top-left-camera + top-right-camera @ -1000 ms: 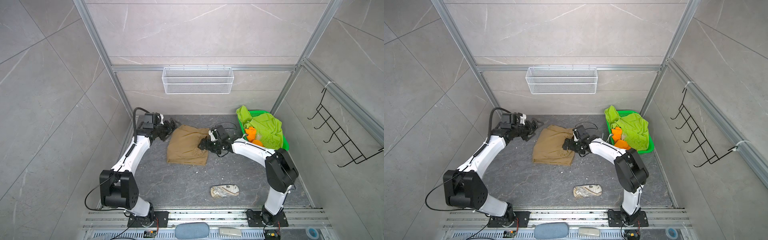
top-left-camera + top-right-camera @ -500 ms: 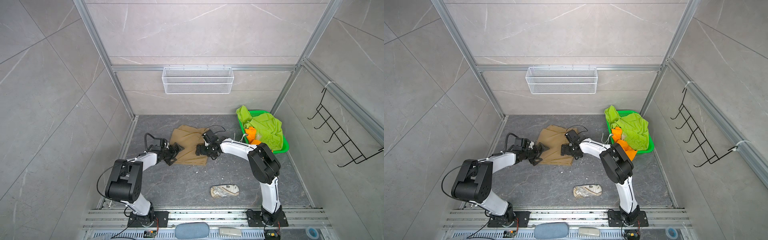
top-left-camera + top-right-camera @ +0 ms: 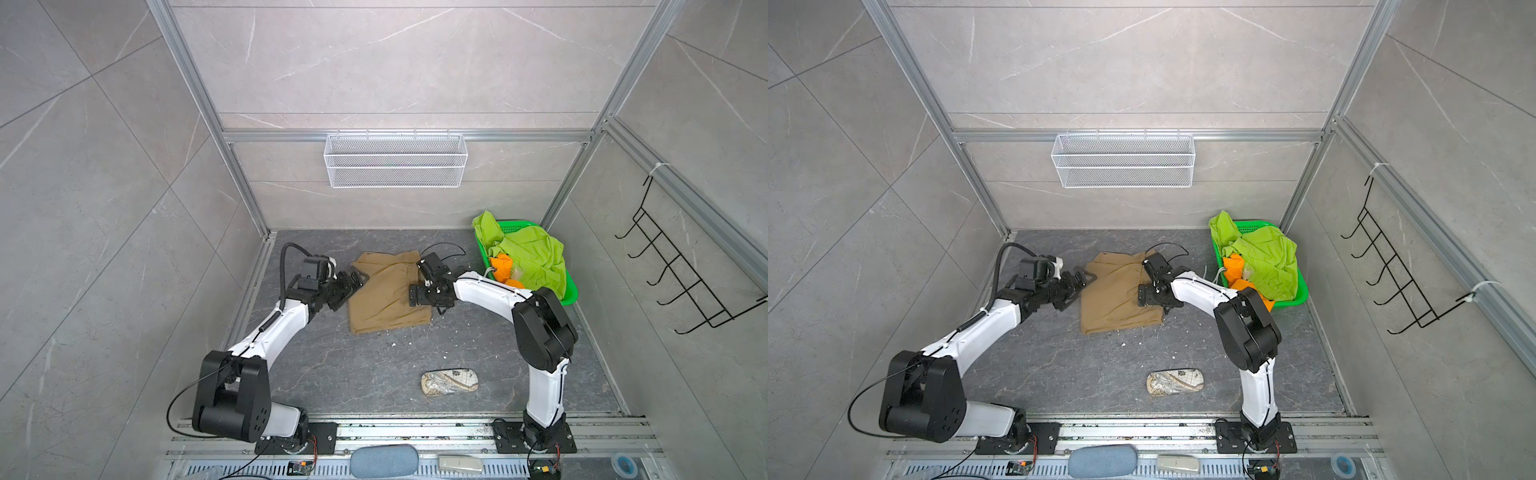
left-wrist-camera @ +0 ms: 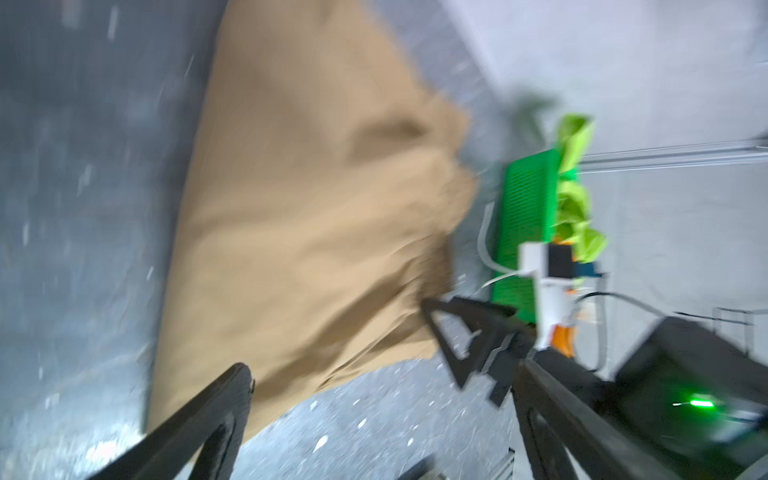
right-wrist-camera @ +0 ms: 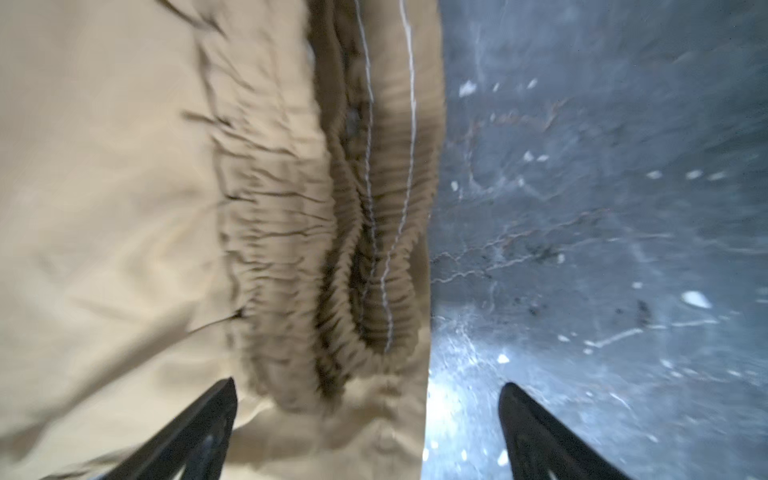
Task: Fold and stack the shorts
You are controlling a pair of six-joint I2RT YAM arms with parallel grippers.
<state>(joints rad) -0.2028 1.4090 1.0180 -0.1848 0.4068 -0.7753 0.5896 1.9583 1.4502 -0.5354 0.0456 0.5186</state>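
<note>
Two grippers stand spread wide, and neither holds anything. We see the right gripper [image 5: 368,388] low over the tan shorts [image 3: 384,295], with one finger above the gathered waistband [image 5: 353,249] and the other above the bare floor [image 3: 332,365]. The left gripper [image 3: 352,281] is held well above the cloth's opposite edge, not touching it. The lime green shorts [image 3: 532,253] and orange shorts [image 3: 500,264] are heaped in the green basket [image 3: 571,295]. A patterned pouch [image 3: 449,381] lies well apart.
</note>
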